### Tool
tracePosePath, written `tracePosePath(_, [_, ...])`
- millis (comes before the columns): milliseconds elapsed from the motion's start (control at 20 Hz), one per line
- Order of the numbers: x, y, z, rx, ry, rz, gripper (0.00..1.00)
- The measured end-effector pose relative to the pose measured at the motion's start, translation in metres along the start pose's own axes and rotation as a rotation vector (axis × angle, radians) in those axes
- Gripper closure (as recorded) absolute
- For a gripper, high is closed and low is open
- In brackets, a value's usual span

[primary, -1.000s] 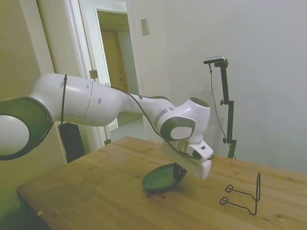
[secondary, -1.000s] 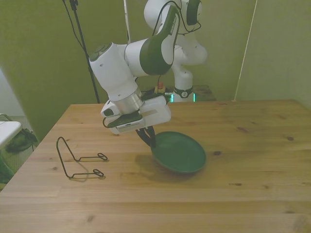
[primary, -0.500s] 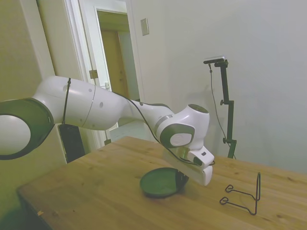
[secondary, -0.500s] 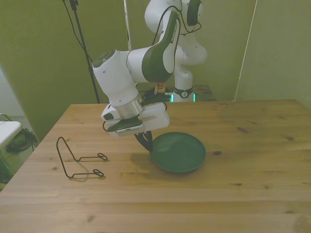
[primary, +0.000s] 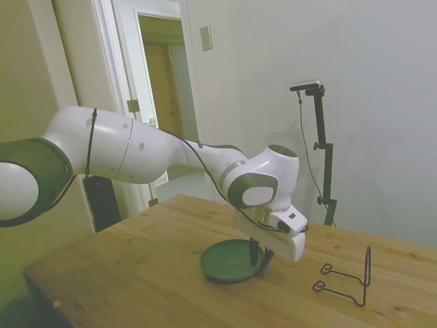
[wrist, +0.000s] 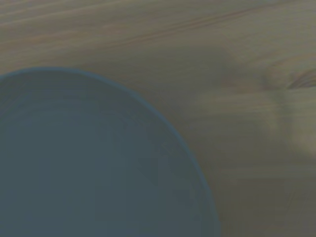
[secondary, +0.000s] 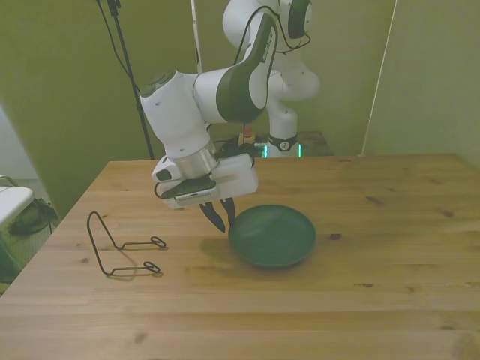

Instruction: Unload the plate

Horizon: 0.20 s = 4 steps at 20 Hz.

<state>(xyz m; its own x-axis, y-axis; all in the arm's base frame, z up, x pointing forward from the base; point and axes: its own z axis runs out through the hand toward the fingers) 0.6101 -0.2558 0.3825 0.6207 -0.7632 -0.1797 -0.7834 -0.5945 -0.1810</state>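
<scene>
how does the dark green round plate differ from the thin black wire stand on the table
The dark green round plate is a solid shallow dish lying flat; the thin black wire stand is an open bent frame with one loop standing upright. The plate sits near the table's middle, right by the gripper; the wire stand sits apart toward the front view's left, with nothing near it. The plate looks wider than the stand. Both rest on the wooden table.
</scene>
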Motion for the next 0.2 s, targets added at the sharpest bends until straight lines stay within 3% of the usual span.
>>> tracePosePath(200, [-0.020,0.001,-0.067,0.022,0.010,-0.006,0.00])
